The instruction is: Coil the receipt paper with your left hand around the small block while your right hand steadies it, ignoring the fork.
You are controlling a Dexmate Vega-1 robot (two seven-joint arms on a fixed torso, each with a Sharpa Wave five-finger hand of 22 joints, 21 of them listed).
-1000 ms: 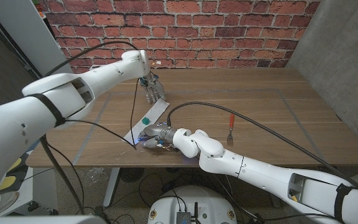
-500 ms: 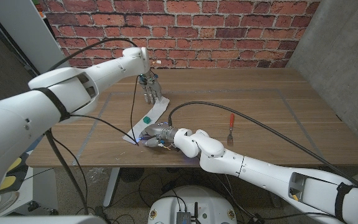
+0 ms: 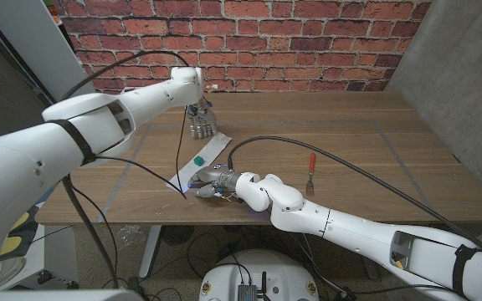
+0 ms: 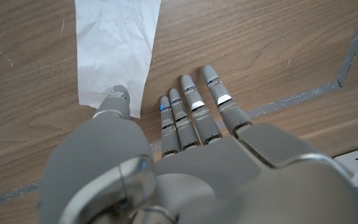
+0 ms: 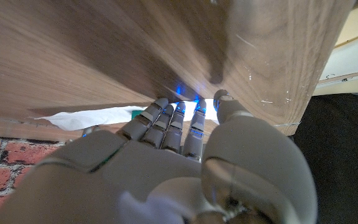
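Observation:
A white strip of receipt paper (image 3: 212, 149) lies slantwise on the wooden table (image 3: 350, 134). A small green block (image 3: 197, 159) sits on it near its middle. My left hand (image 3: 200, 122) is by the strip's far end with its fingers straight and apart. In the left wrist view the left hand (image 4: 191, 155) holds nothing, and its thumb tip is at the edge of the receipt paper (image 4: 114, 50). My right hand (image 3: 211, 181) is at the strip's near end. In the right wrist view the right hand (image 5: 166, 155) reaches its fingers out onto the receipt paper (image 5: 82, 117).
A fork (image 3: 310, 174) with a red handle lies to the right of the right hand, apart from the paper. Grey tape lines (image 3: 375, 125) mark a rectangle on the table. The front edge (image 3: 124, 219) runs close under the right hand. A brick wall stands behind.
My left hand has shifted slightly to the left at the strip's far end. The right hand, paper and block have stayed put.

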